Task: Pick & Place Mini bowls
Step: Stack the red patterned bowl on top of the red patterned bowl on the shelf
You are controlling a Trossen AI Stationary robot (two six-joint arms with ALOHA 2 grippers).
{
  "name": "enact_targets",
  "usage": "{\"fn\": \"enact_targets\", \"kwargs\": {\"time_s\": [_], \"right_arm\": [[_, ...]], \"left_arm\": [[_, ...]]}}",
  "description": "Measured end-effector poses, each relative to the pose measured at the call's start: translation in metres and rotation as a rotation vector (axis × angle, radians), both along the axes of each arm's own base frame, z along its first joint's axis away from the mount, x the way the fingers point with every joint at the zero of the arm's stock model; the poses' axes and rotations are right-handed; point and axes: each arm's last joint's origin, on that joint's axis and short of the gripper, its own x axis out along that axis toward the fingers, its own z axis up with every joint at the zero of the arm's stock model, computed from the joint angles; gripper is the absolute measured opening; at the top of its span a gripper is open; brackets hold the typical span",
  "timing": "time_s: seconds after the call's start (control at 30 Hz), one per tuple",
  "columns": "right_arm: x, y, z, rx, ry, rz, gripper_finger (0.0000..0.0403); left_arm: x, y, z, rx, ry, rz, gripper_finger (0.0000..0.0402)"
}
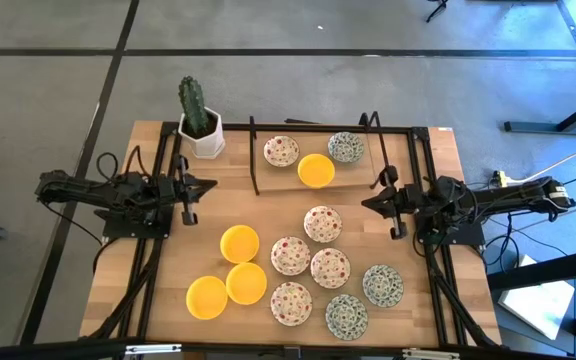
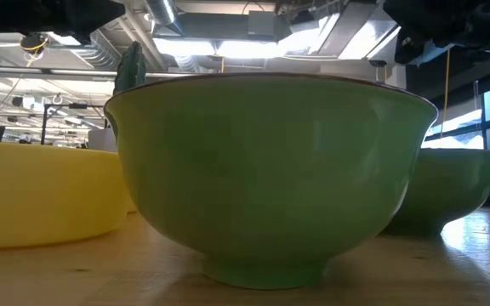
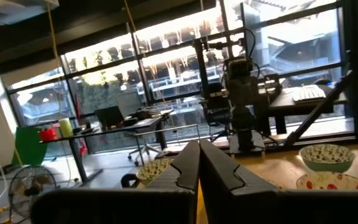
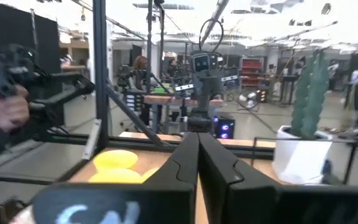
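Note:
Several mini bowls stand upright on the wooden table. Three yellow ones (image 1: 239, 243) sit near-left of centre. Floral ones (image 1: 322, 224) and two green-grey ones (image 1: 382, 286) are near-right. At the far side, between two black uprights, are a floral bowl (image 1: 281, 151), a yellow bowl (image 1: 316, 170) and a green-grey bowl (image 1: 346, 147). My left gripper (image 1: 208, 185) (image 3: 199, 171) hovers shut over the table's left part, pointing right. My right gripper (image 1: 368, 201) (image 4: 197, 165) hovers shut over the right part, pointing left. Neither touches a bowl.
A cactus in a white pot (image 1: 200, 125) stands at the far-left corner. Black uprights (image 1: 254, 160) (image 1: 377, 150) flank the far bowls. In the low view, one bowl (image 2: 270, 178) fills the picture, with a yellow bowl (image 2: 41, 195) beside it. A person's hand (image 4: 8, 107) shows beyond the table.

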Motion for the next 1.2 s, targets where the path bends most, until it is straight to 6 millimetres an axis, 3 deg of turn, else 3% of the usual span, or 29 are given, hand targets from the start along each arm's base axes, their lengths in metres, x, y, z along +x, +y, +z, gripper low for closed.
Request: {"fn": "enact_targets", "kwargs": {"time_s": [0.23, 0.47, 0.83, 0.97, 1.2], "right_arm": [[0.0, -0.001, 0.0, -0.199, -0.017, -0.075, 0.0012], [0.0, -0.001, 0.002, -0.34, -0.042, -0.109, 0.0012], [-0.002, -0.001, 0.007, -0.441, -0.1, -0.139, 0.0012], [-0.003, -0.001, 0.01, -0.433, -0.133, -0.148, 0.0012], [-0.003, -0.001, 0.017, -0.236, -0.209, -0.1, 0.0012]], "left_arm": [[-0.002, -0.001, 0.008, 0.001, -0.089, -0.051, 0.0007], [0.0, -0.003, 0.005, 0.091, -0.042, -0.089, 0.0002], [-0.001, -0.011, 0.007, 0.218, -0.073, -0.353, 0.0003], [-0.002, -0.01, 0.012, 0.334, -0.125, -0.276, 0.0001], [-0.008, -0.001, 0.026, 0.149, -0.233, -0.014, 0.001]]}}
